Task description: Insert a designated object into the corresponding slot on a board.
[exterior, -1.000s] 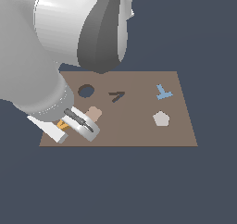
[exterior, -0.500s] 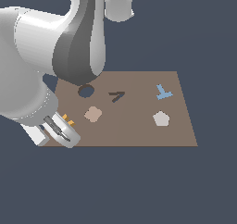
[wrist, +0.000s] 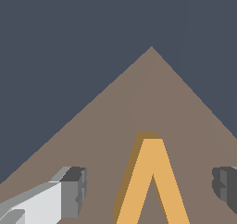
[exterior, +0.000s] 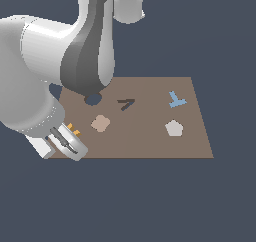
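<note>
Brown board (exterior: 150,141) — open gripper (wrist: 148,190) straddles orange V-piece (wrist: 152,181); grasp pending — next, close, carry to V-slot (exterior: 126,104).

Large flat brown rectangular board (exterior: 150,136) matt and smooth, small orange V-shaped piece (wrist: 150,181) matt, plastic-like, glossy white-grey arm casing (exterior: 35,61).

We see a flat brown board (exterior: 150,141) across the middle of the exterior frame. On it lie an orange V-shaped piece (exterior: 73,130) at lower left, a tan rounded square (exterior: 101,123), a grey pentagon (exterior: 174,128) and a light-blue Y-shaped piece (exterior: 176,99) at upper right.
</note>
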You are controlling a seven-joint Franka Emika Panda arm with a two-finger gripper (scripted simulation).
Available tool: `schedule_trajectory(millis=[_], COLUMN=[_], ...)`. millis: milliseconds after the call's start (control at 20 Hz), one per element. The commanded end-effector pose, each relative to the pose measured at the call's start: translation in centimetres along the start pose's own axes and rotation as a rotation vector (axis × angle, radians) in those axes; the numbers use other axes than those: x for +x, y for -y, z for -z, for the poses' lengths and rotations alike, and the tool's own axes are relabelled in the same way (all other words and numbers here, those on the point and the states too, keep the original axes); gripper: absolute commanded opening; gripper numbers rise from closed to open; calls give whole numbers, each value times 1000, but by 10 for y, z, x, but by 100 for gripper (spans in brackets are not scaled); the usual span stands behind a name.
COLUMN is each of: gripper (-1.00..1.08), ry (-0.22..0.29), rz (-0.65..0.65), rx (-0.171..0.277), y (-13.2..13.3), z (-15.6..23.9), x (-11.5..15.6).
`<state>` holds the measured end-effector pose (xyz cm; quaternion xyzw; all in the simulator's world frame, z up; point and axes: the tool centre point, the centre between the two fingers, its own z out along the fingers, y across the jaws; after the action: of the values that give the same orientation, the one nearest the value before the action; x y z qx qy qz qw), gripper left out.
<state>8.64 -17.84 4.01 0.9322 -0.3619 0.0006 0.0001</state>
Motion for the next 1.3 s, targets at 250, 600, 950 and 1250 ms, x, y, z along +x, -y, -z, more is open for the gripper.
schedule_trajectory(millis=[250,600,950,1250], gripper=[-100,-100,-100,-100], ry=[1,1,1,1], rz=[1,1,23,106], rx=[0,0,0,0], y=[0,0,3,11], z=[-10,-10,-10,-10], x=[-1,-1,-1,-1])
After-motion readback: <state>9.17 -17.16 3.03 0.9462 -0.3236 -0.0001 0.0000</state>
